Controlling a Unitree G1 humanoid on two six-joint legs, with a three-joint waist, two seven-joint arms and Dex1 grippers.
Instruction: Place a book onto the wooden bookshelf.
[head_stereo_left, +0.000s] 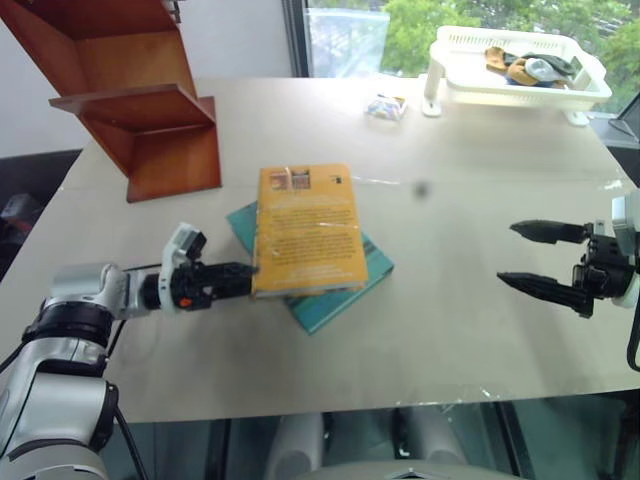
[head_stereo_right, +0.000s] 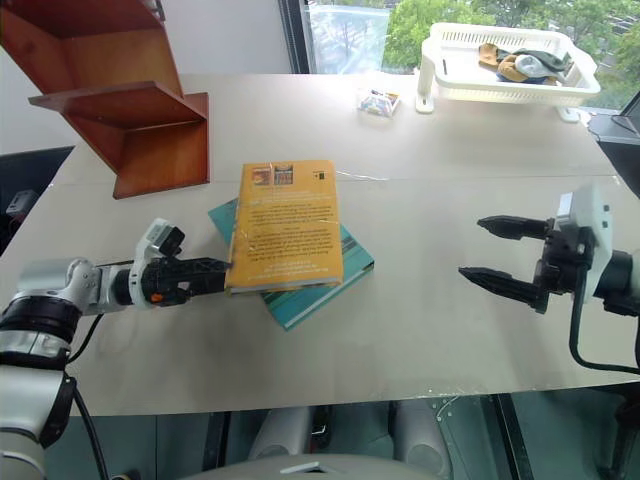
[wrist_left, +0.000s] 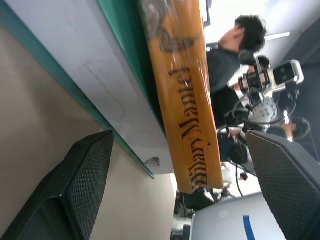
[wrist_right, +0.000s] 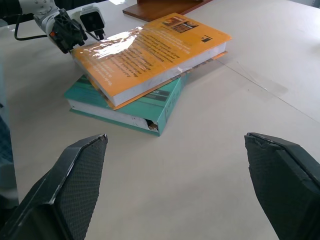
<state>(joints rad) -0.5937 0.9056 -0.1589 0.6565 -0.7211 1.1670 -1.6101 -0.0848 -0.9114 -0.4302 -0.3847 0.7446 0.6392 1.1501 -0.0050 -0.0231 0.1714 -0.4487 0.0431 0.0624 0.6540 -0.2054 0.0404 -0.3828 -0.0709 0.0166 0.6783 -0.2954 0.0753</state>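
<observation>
On top of the teal-green book (head_stereo_left: 330, 290), we saw the orange-yellow paperback (head_stereo_left: 306, 230), its spine just before our wide-open left gripper (head_stereo_left: 245, 277).

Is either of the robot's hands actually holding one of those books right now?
No. The left hand is open at the spine of the orange book, fingers either side, not closed. The right hand is open over bare table.
</observation>
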